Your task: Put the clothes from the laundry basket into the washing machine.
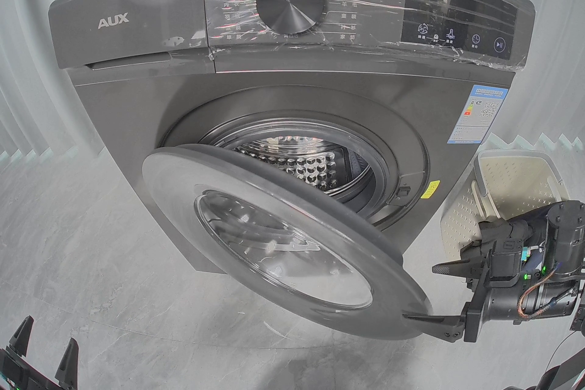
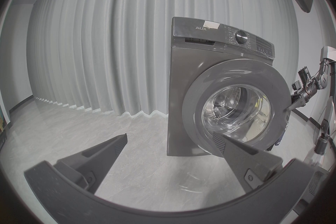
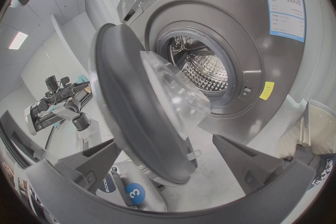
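Observation:
A grey front-loading washing machine stands ahead with its round door partly open. The bare metal drum shows behind it. A cream perforated laundry basket stands on the floor right of the machine. At its side a dark cloth with white print peeks out. My right gripper is open at the door's free edge, and the rim lies between its fingers. My left gripper is open and low at the left, well away from the machine.
Pleated white curtains hang behind and beside the machine. Pale tiled floor lies bare to the left of the door. My own left arm is also in view.

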### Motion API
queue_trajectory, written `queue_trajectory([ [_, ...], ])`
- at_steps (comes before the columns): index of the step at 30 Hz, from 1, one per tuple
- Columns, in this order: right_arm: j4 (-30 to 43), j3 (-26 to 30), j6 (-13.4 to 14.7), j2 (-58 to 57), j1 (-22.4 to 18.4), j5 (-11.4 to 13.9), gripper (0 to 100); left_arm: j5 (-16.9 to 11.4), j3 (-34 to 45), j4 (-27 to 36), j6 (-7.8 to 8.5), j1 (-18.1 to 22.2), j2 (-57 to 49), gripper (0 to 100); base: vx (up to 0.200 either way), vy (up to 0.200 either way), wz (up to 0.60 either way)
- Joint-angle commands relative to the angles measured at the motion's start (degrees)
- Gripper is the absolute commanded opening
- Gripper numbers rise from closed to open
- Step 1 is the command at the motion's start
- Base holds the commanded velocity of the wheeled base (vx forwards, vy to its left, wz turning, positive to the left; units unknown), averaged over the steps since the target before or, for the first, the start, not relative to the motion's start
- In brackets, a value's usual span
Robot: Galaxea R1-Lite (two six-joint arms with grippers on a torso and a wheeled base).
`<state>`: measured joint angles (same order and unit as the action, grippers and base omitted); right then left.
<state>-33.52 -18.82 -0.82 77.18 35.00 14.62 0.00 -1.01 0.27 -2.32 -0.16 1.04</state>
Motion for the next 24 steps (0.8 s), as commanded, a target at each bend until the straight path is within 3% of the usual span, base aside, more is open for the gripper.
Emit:
queue_trajectory([
  [1, -0.05, -1.04, -0.06, 2.01, 0.33, 0.15, 100, 0.0, 0.84, 0.0, -0.06, -0.02, -0.68, 100, -0.2, 0.0, 0.0],
  [11, -0.05, -0.6, 0.11, 2.63, 1.39, 0.59, 100, 0.0, 0.84, 0.0, -0.14, -0.02, -0.68, 100, 0.0, 0.0, 0.0],
  [15, -0.49, 0.1, 1.34, 2.1, 3.94, 1.47, 100, 0.0, 0.84, 0.0, -0.14, -0.02, -0.68, 100, 0.0, 0.0, 0.0],
  [17, -1.63, 0.45, 1.96, 1.48, 4.2, 2.52, 100, 0.0, 0.84, 0.0, -0.14, -0.02, -0.68, 100, 0.0, 0.0, 0.0],
  [24, -2.86, 0.98, 4.24, -2.74, 3.76, 2.61, 100, 0.0, 0.84, 0.0, -0.14, -0.02, -0.68, 100, 0.0, 0.0, 0.0],
])
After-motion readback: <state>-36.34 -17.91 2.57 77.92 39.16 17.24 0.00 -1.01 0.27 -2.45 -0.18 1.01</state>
